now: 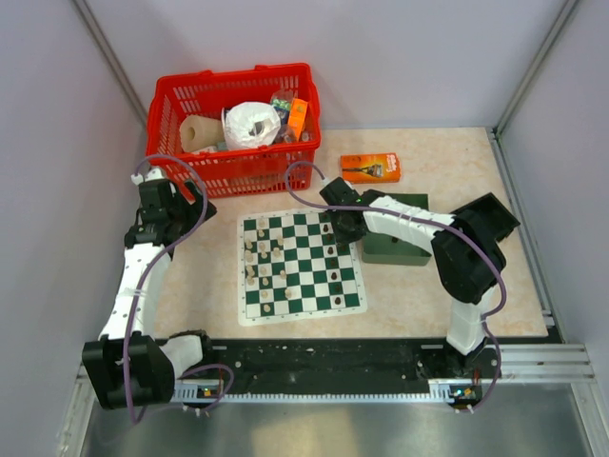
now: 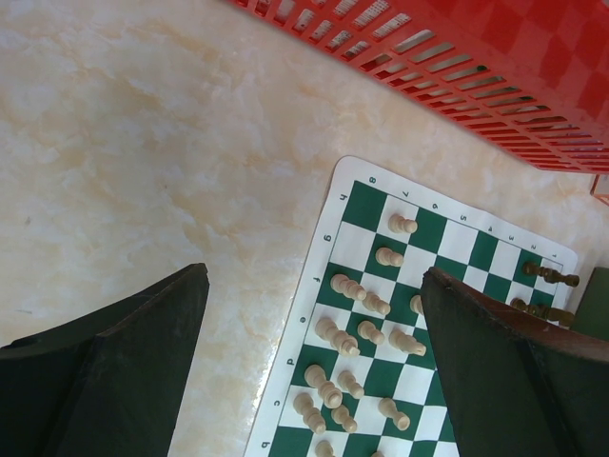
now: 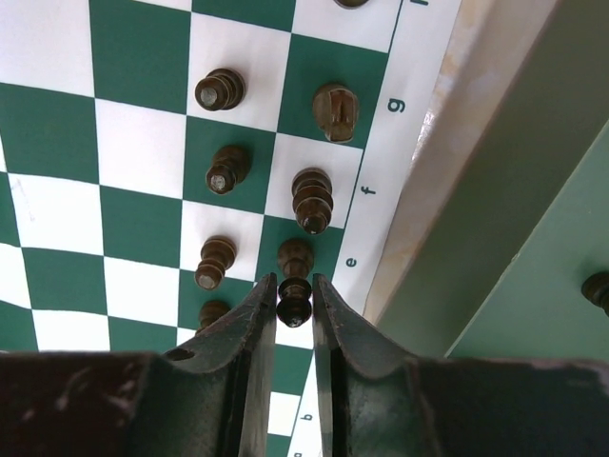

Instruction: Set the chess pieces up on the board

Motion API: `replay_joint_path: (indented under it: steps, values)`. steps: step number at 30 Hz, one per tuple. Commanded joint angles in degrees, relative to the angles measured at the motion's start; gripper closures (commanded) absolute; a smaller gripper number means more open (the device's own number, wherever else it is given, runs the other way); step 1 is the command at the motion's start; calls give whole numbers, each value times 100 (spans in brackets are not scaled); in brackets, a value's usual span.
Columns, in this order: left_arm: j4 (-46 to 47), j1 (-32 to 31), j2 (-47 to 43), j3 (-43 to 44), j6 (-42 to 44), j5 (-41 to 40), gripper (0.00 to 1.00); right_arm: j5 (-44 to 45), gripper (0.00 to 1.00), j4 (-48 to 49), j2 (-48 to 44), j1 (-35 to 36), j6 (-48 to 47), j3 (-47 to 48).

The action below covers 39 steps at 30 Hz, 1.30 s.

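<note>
A tall dark piece [image 3: 295, 259] stands on a square in the board's [image 1: 309, 277] outermost right-hand column, by the letter "e" on the border. The right gripper [image 3: 294, 286] is clamped on its top, one finger pressed to each side. Other dark chess pieces [image 3: 312, 198] stand upright in two columns just beyond it, close enough to crowd the fingers. The cream pieces [image 1: 259, 255] fill the board's left columns.

A dark green tray [image 1: 390, 253] lies just beside the board's right edge. One more dark chessman [image 3: 599, 290] sits in it, cut off by the wrist view's edge. A red basket [image 1: 228, 177] and an orange box [image 1: 370, 168] sit behind the board.

From above, the right forearm hides the gripped piece and part of the tray. That arm rises from its base, bends and reaches left over the tray. The left gripper [image 2: 316, 274] hangs spread wide and empty over bare table [image 2: 143, 143] left of the board, near the basket.
</note>
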Motion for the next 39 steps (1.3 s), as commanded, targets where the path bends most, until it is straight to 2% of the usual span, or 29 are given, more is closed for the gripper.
replay_joint_path:
  steps: [1,7,16,23,29,39]
  values:
    - [213,5,-20,-30,-21,-2,2,64,76,103,10,80,22,-11]
    - [222,5,15,-4,-30,16,1,2,65,121,-131,81,39,33]
    - [213,5,6,-13,-12,16,1,195,58,24,-921,-51,4,130]
    - [222,5,-20,-30,-39,16,2,28,50,314,-1976,-1279,145,-458]
    - [222,5,-11,-4,-39,51,2,186,47,252,-1880,-2256,22,-837]
    - [187,5,-11,49,-12,16,1,424,47,279,-1265,-2644,-321,-758]
